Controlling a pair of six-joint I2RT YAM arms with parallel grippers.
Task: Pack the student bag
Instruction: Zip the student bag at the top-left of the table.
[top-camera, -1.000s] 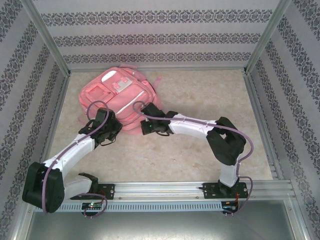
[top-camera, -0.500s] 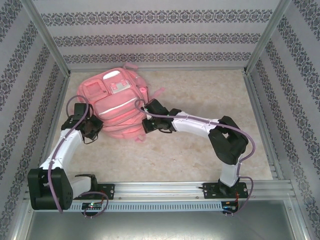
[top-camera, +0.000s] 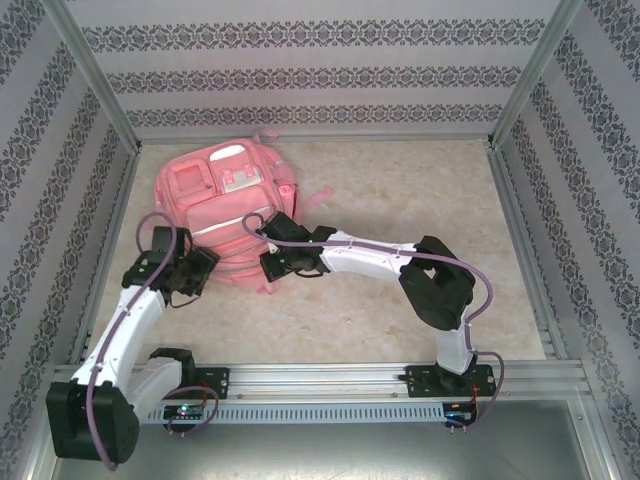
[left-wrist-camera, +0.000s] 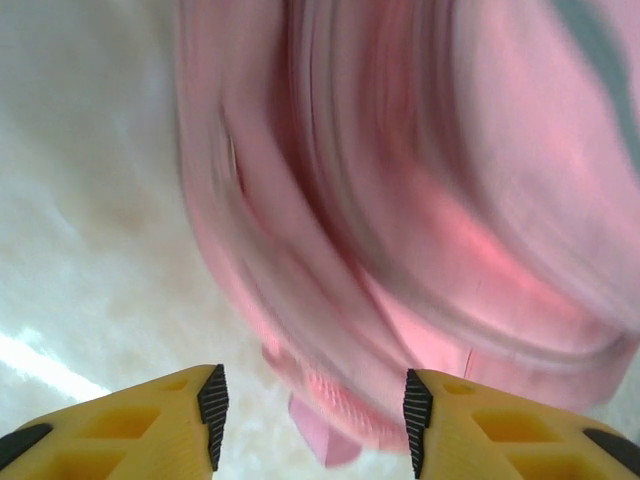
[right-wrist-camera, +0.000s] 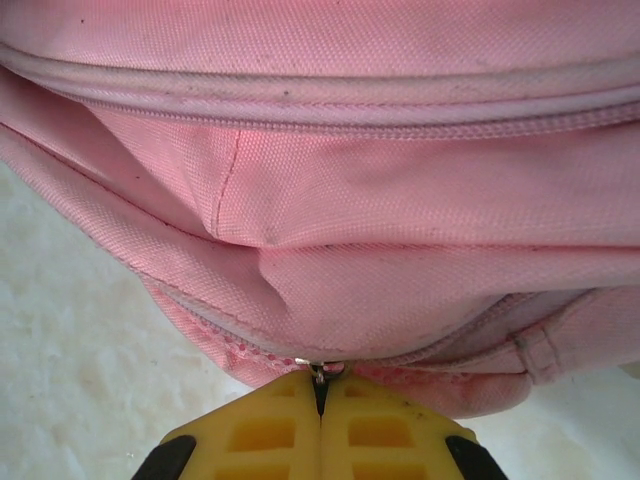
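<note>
While the left gripper (left-wrist-camera: 310, 412) gapes empty beside the student bag (top-camera: 222, 200), the right gripper (right-wrist-camera: 320, 402) pinches its zipper pull (right-wrist-camera: 318, 373).

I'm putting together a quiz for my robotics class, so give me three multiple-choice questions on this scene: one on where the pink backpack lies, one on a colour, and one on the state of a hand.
1. Where on the marbled table does the large pink fabric backpack lie?
A far left; B near right; C centre, by the arm bases.
2. What colour are the right hand's fingers?
A blue; B yellow; C white.
3. How is the left hand?
A shut on a strap; B shut on nothing; C open.

Answers:
1 A: the top view shows it by the far left corner.
2 B: the right wrist view shows yellow fingers pinched on the small metal zipper pull.
3 C: its wrist view shows a wide gap between the pads.
</note>
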